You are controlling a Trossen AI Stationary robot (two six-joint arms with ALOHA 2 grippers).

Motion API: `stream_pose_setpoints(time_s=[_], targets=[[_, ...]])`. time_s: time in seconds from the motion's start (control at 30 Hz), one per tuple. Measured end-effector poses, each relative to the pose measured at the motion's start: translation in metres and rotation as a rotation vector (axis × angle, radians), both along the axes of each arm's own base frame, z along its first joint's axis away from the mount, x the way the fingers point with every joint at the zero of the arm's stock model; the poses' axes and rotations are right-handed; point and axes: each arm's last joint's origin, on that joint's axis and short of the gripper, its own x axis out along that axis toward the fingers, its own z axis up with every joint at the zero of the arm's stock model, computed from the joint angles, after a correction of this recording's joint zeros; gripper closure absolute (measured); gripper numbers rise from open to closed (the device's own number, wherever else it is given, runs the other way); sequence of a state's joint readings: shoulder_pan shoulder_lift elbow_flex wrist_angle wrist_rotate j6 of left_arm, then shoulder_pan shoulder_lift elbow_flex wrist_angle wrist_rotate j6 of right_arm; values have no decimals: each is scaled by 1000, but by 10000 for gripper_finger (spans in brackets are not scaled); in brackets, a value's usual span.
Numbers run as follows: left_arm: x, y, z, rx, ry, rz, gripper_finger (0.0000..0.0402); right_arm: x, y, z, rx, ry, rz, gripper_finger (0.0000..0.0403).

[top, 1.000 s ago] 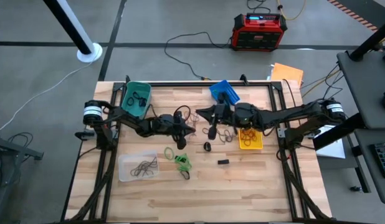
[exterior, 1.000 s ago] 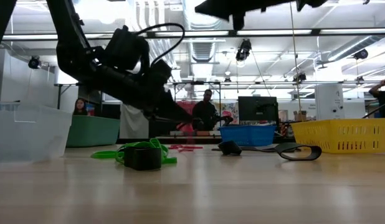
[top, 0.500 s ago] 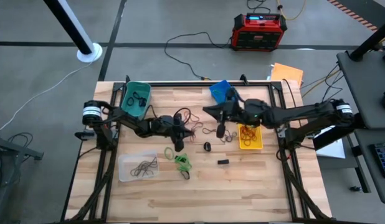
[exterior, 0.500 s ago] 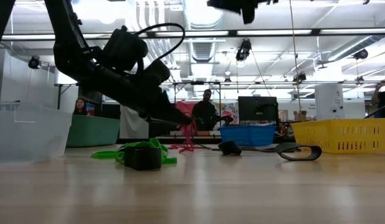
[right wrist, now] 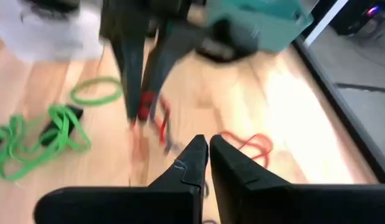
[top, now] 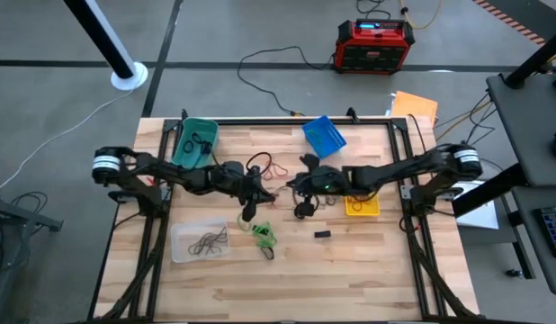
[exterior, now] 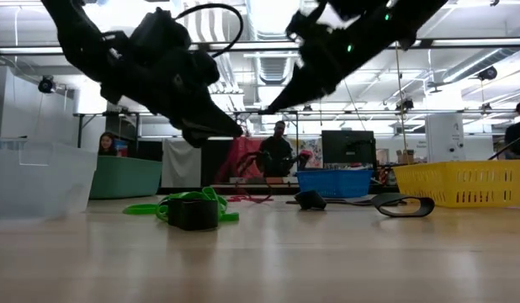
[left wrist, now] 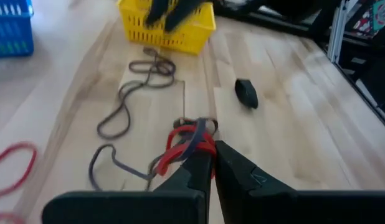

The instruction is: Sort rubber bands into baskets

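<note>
My left gripper (left wrist: 208, 152) is shut on a small bundle of red rubber bands (left wrist: 187, 142) above the table's middle (top: 263, 193). My right gripper (right wrist: 208, 144) is shut with nothing in it. It hangs just right of the left one (top: 291, 182) and points toward it. Loose bands lie on the wood: green ones (top: 264, 235), a red one (right wrist: 251, 143) and brown ones (left wrist: 139, 84). The teal basket (top: 195, 142), blue basket (top: 324, 135), yellow basket (top: 361, 203) and clear basket (top: 199, 241) stand around them. My left gripper pinches the red bundle (left wrist: 191, 144) between its two fingertips, which slant down from the table's left side. The bundle is raised off the wood and bunched at the tips. A dark band (left wrist: 108, 163) tangled with it trails onto the tabletop.
A small black block (top: 323, 234) lies on the near side of the middle, and a dark lump (top: 302, 210) lies below my right gripper. The clear basket holds dark bands and the yellow one holds red bands. People stand in the room beyond the table.
My left gripper has risen, lifting the red bundle off the table while staying shut. My right gripper has come down, closing in on the left gripper, and its tip has tipped further downward.
</note>
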State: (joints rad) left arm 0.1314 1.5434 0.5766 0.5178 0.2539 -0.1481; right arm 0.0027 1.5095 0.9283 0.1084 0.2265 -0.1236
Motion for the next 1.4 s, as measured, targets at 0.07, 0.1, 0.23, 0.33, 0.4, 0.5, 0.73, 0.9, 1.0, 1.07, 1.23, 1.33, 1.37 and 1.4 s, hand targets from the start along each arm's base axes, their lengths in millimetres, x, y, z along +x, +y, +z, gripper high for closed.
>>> stream_pose_setpoints(time_s=[0.07, 0.1, 0.23, 0.33, 0.4, 0.5, 0.73, 0.9, 1.0, 1.07, 1.23, 1.33, 1.37, 1.4], targets=[[-4, -1, 5, -8, 15, 3, 402, 5, 1, -13, 0, 28, 6, 373], [-6, -1, 7, -14, 19, 6, 402, 9, 1, -19, 2, 31, 9, 364], [-10, -1, 15, -24, 6, 11, 402, 23, 2, -45, 29, 27, 39, 313], [-11, -2, 19, -28, 4, 13, 402, 31, 2, -58, 48, -3, 33, 269], [-12, -2, 18, -34, 7, 16, 402, 35, 2, -64, 54, -31, 31, 243], [-12, -2, 18, -41, 9, 19, 401, 41, 2, -67, 58, -98, 31, 212], [-11, -2, 17, -49, 14, 21, 401, 54, 1, -82, 36, -113, 31, 221], [-13, -2, 15, -54, 37, 21, 401, 55, 0, -81, 15, -116, 13, 332], [-13, -3, 14, -56, 53, 21, 401, 54, -1, -75, 4, -130, 13, 382], [-15, -3, 11, -60, 84, 21, 401, 53, -1, -69, 4, -140, 5, 391], [-21, -4, 1, -74, 206, 25, 401, 45, -1, -50, -56, -99, -48, 393], [-25, -4, -3, -74, 271, 38, 401, 37, -1, -38, -95, -70, -99, 394], [-26, -4, -5, -70, 292, 48, 401, 34, 0, -33, -110, -63, -117, 394], [-27, -4, -6, -65, 309, 57, 401, 32, 0, -29, -124, -53, -132, 394]])
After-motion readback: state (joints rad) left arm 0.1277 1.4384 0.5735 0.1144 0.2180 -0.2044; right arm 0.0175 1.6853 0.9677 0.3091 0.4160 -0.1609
